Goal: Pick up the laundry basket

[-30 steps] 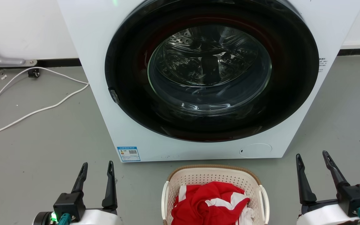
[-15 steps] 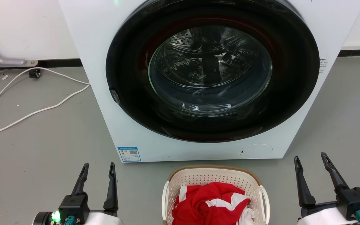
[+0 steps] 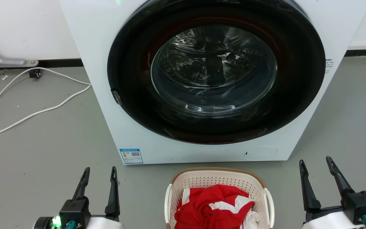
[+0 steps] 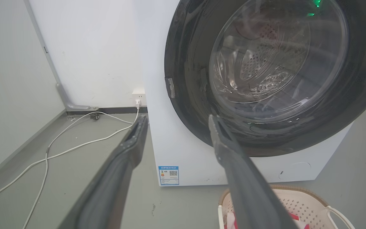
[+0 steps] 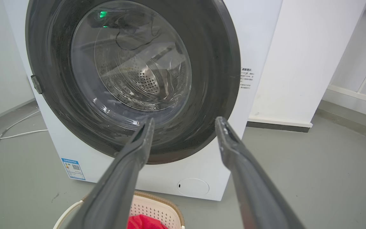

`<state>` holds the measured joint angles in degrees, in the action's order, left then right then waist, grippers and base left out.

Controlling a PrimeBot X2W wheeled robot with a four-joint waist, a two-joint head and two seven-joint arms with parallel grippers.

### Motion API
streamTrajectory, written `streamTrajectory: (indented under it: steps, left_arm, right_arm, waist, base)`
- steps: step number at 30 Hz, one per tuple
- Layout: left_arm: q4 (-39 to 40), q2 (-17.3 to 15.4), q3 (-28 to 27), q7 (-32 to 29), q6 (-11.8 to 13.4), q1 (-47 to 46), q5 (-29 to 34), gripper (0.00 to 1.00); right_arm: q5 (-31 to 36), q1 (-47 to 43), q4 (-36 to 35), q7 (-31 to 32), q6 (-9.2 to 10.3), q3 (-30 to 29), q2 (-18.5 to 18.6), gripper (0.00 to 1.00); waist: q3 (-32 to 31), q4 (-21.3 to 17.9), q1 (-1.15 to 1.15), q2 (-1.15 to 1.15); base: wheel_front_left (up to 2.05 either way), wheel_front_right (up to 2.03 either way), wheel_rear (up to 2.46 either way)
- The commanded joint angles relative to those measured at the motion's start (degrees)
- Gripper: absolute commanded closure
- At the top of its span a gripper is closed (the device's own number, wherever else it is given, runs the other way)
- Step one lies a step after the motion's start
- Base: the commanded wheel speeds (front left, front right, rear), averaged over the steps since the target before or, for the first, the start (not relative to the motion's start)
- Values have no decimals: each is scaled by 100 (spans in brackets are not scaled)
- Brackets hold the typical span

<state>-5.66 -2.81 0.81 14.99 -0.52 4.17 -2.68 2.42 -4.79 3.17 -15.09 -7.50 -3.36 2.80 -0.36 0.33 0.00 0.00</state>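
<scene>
Just behind laundry basket [image 3: 216, 180], washing machine [image 3: 106, 127], white cable [image 3: 40, 111] leftward

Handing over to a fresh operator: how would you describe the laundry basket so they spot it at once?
Find the big white washing machine with the round dark door. On the grey floor in front of its base sits the laundry basket, small and cream-white. Nothing else there has its perforated walls, brown woven-look rim, white side handles and red-and-white cloth inside.
</scene>
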Motion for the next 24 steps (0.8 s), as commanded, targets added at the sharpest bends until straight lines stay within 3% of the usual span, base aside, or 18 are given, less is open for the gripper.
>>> streamTrajectory:
  steps: [1,12,24]
  left_arm:
    - [0,-13,-6,30,-12,40,5,0]
    - [-305,-12,173,26,-194,-244,-204,0]
    - [-1823,-12,704,24,-537,-1372,-395,0]
  right_arm:
    - [-35,-61,9,-12,2,9,15,0]
    - [164,68,425,-12,2,57,12,0]
    - [684,960,1749,-11,3,103,11,0]
  waist:
    - [4,-1,0,0]
    - [157,-74,0,0]
    - [947,-286,0,0]
  base:
    - [0,0,0]
    - [0,0,0]
    - [0,0,0]
